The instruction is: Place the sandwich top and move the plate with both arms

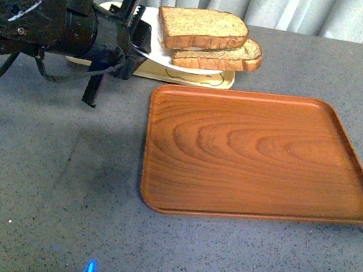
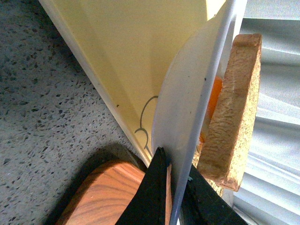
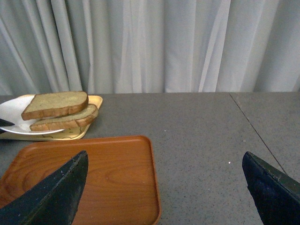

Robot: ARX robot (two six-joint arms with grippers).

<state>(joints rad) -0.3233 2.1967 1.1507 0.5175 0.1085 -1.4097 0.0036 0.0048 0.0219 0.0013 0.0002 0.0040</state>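
The sandwich top (image 1: 201, 28), a thick tan slice with a darker crust, lies on a second slice (image 1: 223, 60) on the white plate (image 1: 148, 35). The plate sits over a pale yellow tray at the back of the table. My left gripper (image 1: 134, 47) is shut on the plate's left rim. In the left wrist view its two black fingers pinch the thin white plate (image 2: 183, 108) edge, with the sandwich top (image 2: 234, 108) on the far side. My right gripper (image 3: 164, 187) is open, empty and wide, above the table by the wooden tray's right edge, well away from the sandwich top (image 3: 56, 104) and plate (image 3: 11, 115). The front view does not show it.
A large brown wooden tray (image 1: 261, 155) lies empty in front of the plate. The pale yellow tray (image 1: 177, 75) pokes out under the plate. Grey speckled tabletop surrounds them, and a pale curtain (image 3: 154, 42) hangs behind. The bulky left arm (image 1: 43, 9) fills the upper left.
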